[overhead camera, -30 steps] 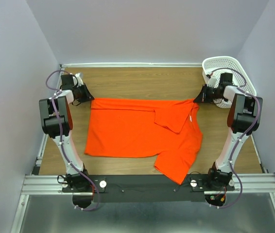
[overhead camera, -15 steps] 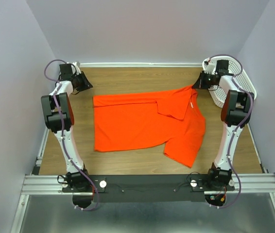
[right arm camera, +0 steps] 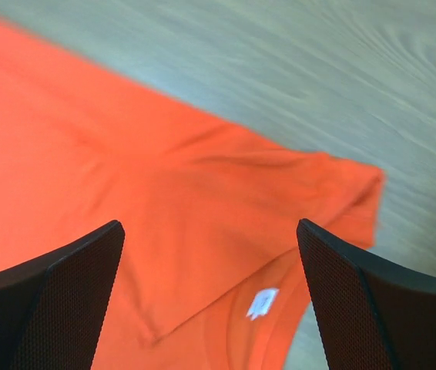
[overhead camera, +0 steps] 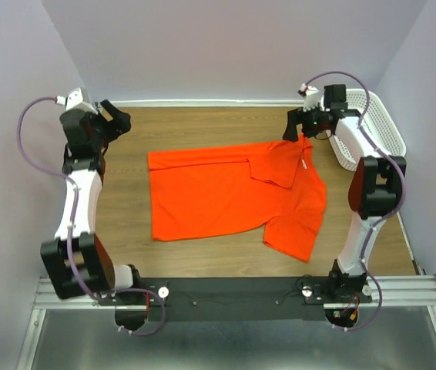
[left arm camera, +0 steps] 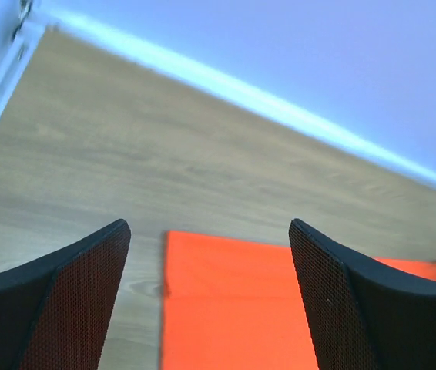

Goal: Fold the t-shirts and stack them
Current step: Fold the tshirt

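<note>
One bright orange-red t-shirt [overhead camera: 218, 196] lies flat on the wooden table, its far edge folded over so one sleeve lies across the chest; the other sleeve points toward the near right. My left gripper [overhead camera: 116, 122] hangs open above the table, left of the shirt's far left corner [left arm camera: 226, 301], holding nothing. Over the shirt's far right corner my right gripper [overhead camera: 295, 127] is open and empty. The right wrist view looks down on the folded sleeve [right arm camera: 164, 223] and a white neck label [right arm camera: 262, 302].
A white perforated basket [overhead camera: 372, 127] stands at the far right of the table, beside the right arm. Pale walls close in the table at the back and both sides. A metal rail [overhead camera: 233, 289] carries the arm bases at the near edge.
Both grippers have opened and let go of the shirt's far corners, then risen. The shirt was first carried a little to the right and now lies still.
</note>
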`<state>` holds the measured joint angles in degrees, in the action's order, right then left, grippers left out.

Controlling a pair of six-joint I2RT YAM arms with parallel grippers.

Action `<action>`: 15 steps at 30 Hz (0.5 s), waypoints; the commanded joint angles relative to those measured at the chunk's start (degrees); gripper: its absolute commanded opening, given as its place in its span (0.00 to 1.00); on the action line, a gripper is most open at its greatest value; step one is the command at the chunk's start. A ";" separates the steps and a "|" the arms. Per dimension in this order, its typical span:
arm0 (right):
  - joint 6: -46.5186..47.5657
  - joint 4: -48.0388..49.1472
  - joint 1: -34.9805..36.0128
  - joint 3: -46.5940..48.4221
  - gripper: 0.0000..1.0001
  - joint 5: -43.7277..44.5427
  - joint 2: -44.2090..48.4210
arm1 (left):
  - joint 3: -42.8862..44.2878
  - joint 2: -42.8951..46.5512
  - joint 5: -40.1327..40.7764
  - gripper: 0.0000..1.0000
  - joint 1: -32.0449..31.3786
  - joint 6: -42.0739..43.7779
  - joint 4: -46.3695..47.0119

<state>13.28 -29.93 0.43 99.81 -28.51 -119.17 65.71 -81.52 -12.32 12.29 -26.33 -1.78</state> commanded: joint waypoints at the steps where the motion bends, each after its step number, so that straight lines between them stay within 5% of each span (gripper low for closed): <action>1: 15.87 -1.62 6.68 -12.50 1.00 -1.33 15.26 | -14.10 6.53 -10.42 0.88 0.36 -7.77 2.22; 3: 21.58 -1.88 7.74 -20.14 1.00 -12.29 21.62 | -19.04 13.02 -13.96 0.87 0.36 -9.52 1.87; 6: 42.46 -11.40 9.58 -35.35 1.00 -31.75 31.88 | -29.03 22.84 -14.32 0.84 -0.43 -13.04 -2.42; 8: 56.31 -16.11 17.21 -43.42 0.98 -28.81 38.29 | -32.38 29.44 -12.49 0.83 -0.69 -14.79 -7.69; 11: 61.40 -15.95 25.30 -51.53 0.96 -24.24 48.20 | -33.72 34.57 -9.49 0.82 -1.04 -16.82 -16.21; 15: 60.99 -16.21 26.38 -57.70 0.95 -17.47 56.41 | -34.51 38.62 -5.80 0.77 -2.44 -19.72 -24.74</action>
<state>66.70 -43.44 27.07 44.01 -49.41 -68.79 31.38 -44.73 -21.23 11.09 -42.39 -17.52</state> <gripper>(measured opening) 0.952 0.786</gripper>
